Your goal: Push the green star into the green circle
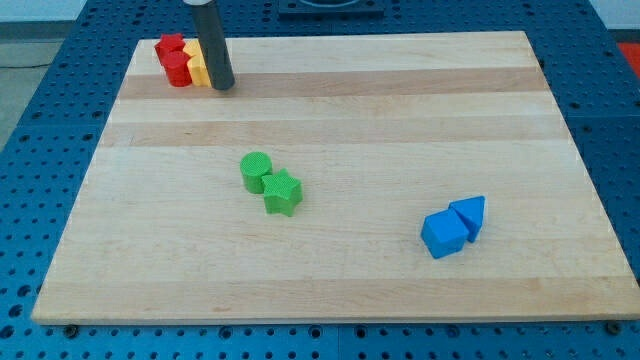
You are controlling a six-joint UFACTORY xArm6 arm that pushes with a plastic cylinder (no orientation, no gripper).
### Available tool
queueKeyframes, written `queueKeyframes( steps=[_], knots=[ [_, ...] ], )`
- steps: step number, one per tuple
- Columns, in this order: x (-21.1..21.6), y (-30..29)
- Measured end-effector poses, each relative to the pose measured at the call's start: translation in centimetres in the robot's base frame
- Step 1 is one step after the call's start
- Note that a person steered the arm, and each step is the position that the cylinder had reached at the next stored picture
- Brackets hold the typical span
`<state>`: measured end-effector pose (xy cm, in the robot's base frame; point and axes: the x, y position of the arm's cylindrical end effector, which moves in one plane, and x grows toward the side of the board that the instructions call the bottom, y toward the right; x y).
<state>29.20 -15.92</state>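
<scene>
The green star point(283, 192) lies near the middle of the wooden board point(330, 110). The green circle point(256, 171) sits just up and left of it, and the two touch. My tip point(222, 84) is at the board's top left, far from both green blocks. It stands right next to a cluster of red and yellow blocks.
Two red blocks point(173, 58) and two yellow blocks point(197, 66) are bunched at the top left corner, against my rod. A blue cube point(444, 235) and a blue triangular block point(469, 214) touch each other at the lower right. A blue pegboard table point(610, 110) surrounds the board.
</scene>
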Motion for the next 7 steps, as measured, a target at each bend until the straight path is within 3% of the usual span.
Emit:
queueKeyframes(
  steps=[2, 3, 5, 7],
  knots=[
    [0.0, -0.9],
    [1.9, -1.4],
    [15.0, -3.2],
    [25.5, 3.7]
  ],
)
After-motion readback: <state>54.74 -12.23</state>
